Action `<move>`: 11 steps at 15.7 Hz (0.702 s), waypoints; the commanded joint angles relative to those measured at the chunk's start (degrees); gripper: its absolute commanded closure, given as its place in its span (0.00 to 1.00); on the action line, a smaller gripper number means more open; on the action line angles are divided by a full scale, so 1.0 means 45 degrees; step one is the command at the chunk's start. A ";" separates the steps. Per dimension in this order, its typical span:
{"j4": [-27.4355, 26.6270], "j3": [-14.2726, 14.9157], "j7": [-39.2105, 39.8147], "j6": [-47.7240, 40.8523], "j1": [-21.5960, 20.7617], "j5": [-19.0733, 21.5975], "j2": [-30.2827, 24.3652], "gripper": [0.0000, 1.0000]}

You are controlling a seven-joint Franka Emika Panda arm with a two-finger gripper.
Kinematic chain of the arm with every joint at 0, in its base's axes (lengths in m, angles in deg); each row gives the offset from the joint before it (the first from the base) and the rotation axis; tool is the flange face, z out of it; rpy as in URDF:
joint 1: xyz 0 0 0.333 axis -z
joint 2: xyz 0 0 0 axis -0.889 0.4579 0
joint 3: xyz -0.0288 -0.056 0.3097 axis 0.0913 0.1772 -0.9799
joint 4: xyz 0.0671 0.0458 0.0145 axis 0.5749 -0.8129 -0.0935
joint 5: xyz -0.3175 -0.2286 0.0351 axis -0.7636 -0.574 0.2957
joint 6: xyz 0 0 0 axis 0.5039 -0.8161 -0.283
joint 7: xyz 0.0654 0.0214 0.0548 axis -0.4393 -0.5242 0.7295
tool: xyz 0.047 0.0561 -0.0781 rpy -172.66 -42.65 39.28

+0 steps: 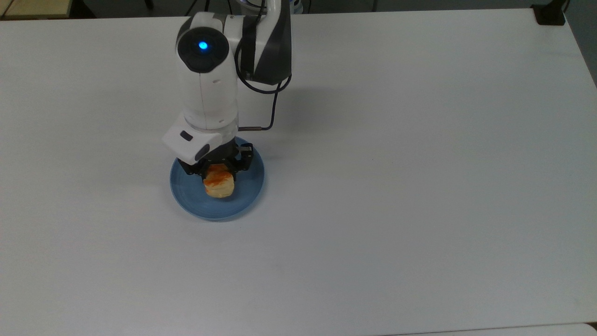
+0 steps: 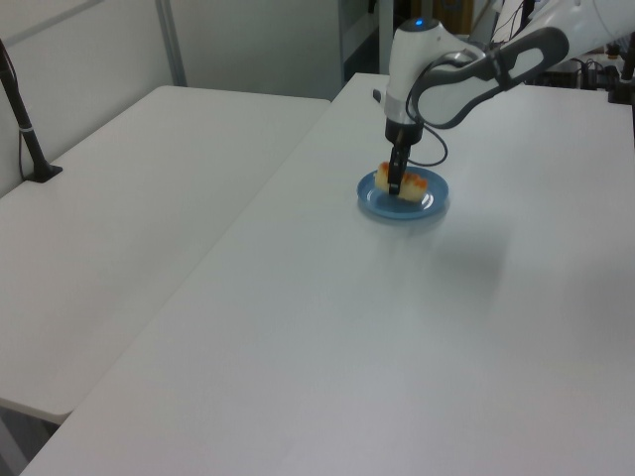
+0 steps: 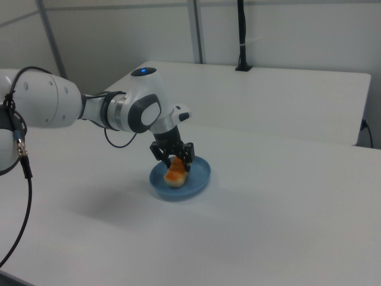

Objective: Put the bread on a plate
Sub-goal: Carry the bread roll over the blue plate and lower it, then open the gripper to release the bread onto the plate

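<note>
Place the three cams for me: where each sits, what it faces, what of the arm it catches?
Top view: overhead, looking down at the plate; shows forearm, wrist, end effector on the bread.
Left view: high at one table corner, facing the plate; elbow to wrist.
Right view: opposite side, lower; upper arm to end effector.
All three share the plate and bread.

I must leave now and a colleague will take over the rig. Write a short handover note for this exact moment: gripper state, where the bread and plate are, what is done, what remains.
Gripper: opening to let go of the bread, low over the plate.
Bread: inside the plate's rim as the top view and the right view show it; whether it already rests on the plate surface cannot be told.
Plate: flat on the white table, in the top view's left half.
Done: bread picked up and brought over the plate.
Left: lower if needed, finish opening the gripper, lift the arm away and check that the bread sits on the plate.
</note>
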 commanded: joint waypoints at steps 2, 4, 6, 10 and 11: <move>-0.0132 0.0099 -0.0880 0.0016 -0.0284 -0.0049 -0.0243 0.00; -0.0132 0.0099 -0.1055 -0.0140 -0.0284 -0.0010 -0.0496 0.00; -0.0365 0.0099 -0.1387 -0.0994 -0.0206 -0.0010 -0.1469 0.00; -0.0737 0.0099 -0.1447 -0.5054 -0.0031 -0.0010 -0.4183 0.00; -0.0834 0.0099 -0.1447 -0.5720 0.0105 -0.0010 -0.4788 0.00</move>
